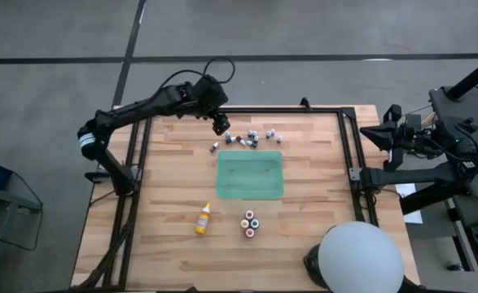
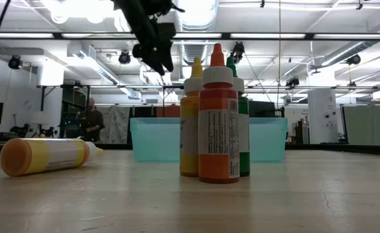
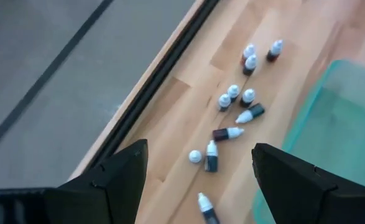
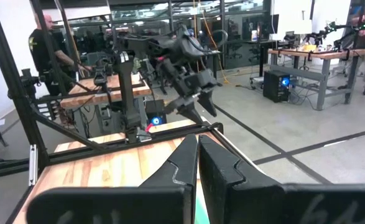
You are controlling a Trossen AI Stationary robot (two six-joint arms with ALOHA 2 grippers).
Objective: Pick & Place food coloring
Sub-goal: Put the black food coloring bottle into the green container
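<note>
Left hand (image 1: 220, 124), fingers spread and empty, hovers above the 9 o'clock end of a scatter of tiny pale-capped food-coloring bottles (image 1: 247, 138) lying at 12 o'clock of the flat translucent green tray (image 1: 250, 176) on the wooden tabletop (image 1: 165, 187). Best practice: descend over one isolated bottle, straddling it cleanly. Right hand (image 4: 198, 163), clenched, waits off the 3 o'clock edge.

Landmark: tray (image 1: 250, 176), middle of the counter (image 1: 165, 195).
Tiny bottles (image 1: 247, 139): scattered on the counter just behind the tray's far edge.
Upright bottles (image 1: 250, 224): clustered before the tray.
Lying bottle (image 1: 203, 219): before the tray, leftward.
Left gripper (image 1: 220, 125): above the counter, behind the tray's left corner.
</note>
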